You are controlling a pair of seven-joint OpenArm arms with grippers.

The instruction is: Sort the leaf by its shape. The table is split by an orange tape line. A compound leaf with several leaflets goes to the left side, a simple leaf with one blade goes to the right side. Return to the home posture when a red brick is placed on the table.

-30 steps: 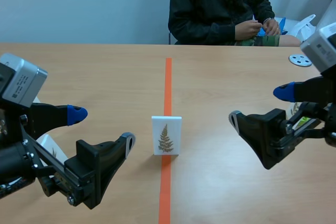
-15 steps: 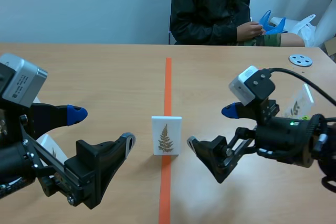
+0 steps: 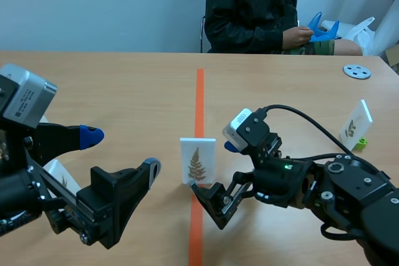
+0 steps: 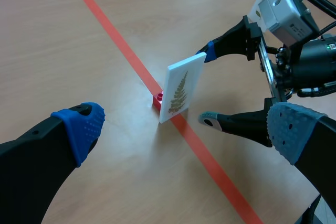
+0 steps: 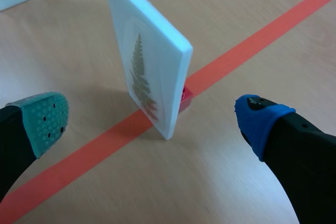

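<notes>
Right pincer [image 3: 213, 169] advanced; leaf card [image 3: 197, 161] just ahead (pincer gaping).

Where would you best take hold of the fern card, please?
Pinch the card across its two flat faces at mid-height, coming in edge-on from the right. It stands upright on a small red base, with its thin edge toward the open right end effector.

Only a corner of the red base [image 4: 157, 97] shows behind the leaf card [image 4: 182, 93]; the card covers the rest. Second card [image 3: 356, 123], far right: print too small for us to tell its leaf shape. Third card [image 3: 55, 169]: mostly hidden behind the left arm [image 3: 15, 197]. Person [image 3: 252, 10]: cut off above the shoulders.
</notes>
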